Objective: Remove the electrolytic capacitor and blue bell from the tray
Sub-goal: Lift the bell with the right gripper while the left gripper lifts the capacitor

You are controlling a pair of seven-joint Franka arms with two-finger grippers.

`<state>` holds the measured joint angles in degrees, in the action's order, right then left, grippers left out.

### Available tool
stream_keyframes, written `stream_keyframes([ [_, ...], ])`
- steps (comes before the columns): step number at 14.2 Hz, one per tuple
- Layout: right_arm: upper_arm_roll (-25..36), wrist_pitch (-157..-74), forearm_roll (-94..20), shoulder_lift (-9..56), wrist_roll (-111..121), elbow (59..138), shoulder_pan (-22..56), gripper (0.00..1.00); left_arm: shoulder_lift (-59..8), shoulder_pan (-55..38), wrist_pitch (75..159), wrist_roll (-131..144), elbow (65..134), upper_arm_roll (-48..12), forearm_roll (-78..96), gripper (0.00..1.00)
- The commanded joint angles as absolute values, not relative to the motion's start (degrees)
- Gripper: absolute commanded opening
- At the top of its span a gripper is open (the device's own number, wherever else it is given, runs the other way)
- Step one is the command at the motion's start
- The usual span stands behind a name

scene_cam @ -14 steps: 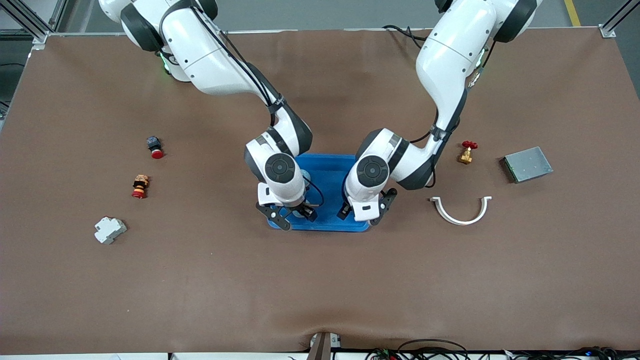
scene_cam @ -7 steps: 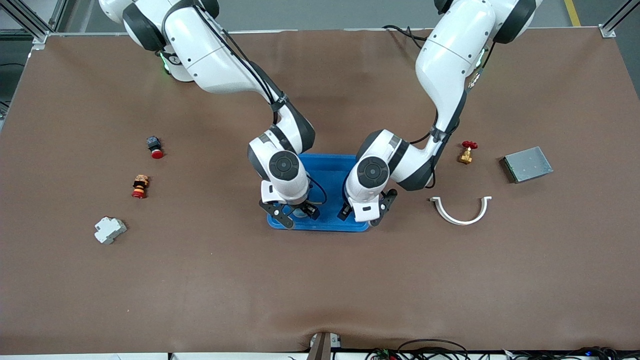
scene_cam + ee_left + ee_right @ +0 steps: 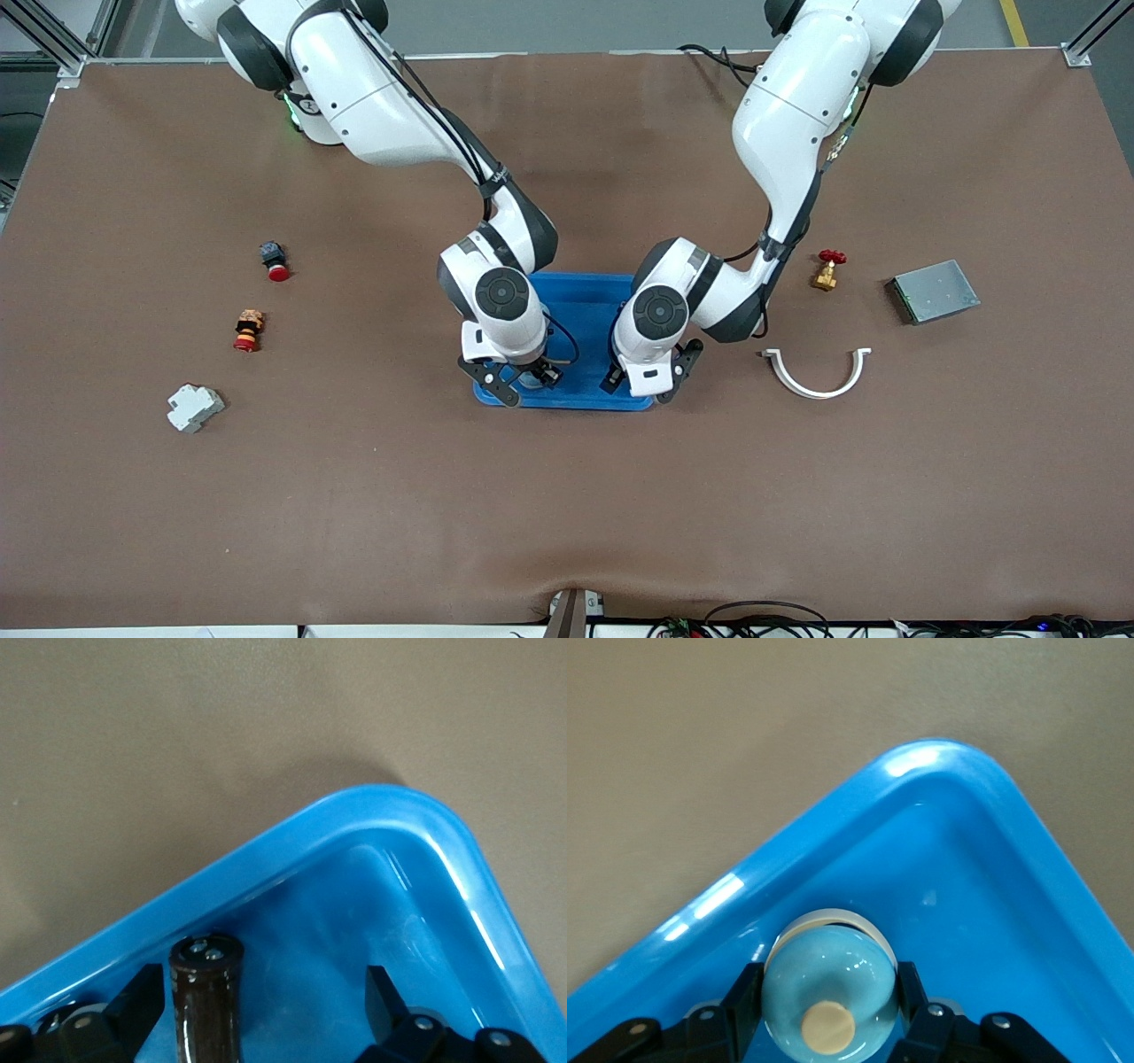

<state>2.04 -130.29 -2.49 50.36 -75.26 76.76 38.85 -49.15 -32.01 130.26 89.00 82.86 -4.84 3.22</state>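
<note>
Front view shows both grippers over the blue tray (image 3: 580,306), left wrist view shows the left gripper (image 3: 266,1014) spread wide around the capacitor (image 3: 206,997) inside it, right wrist view shows the right gripper (image 3: 827,1005) clamped on the bell (image 3: 827,992) there.

The front view looks steeply down from high across the desk (image 3: 567,496), facing both arm bases, and takes in the whole desk with the blue tray (image 3: 585,301) near its centre. Each wrist view looks down at close range onto one corner of that tray (image 3: 416,815) (image 3: 939,757), the only part shared with the front view.
</note>
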Motion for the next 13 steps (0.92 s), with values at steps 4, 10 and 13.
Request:
stream_keyframes([
  [4,1.23,-115.34,-5.71,39.92,-68.23,77.25,36.48,0.00,-48.96,-32.52,130.52,90.18,81.65,-4.13,2.55,0.32],
  [10,1.41,-111.71,-5.63,23.49,-45.65,94.01,27.26,0.00,-48.08,-32.34,130.43,90.18,81.65,-4.13,2.64,0.00],
  [13,1.76,-113.72,-5.19,16.63,-34.93,103.15,22.60,0.00,-46.85,-32.26,129.99,90.18,81.56,-4.22,2.55,0.00],
])
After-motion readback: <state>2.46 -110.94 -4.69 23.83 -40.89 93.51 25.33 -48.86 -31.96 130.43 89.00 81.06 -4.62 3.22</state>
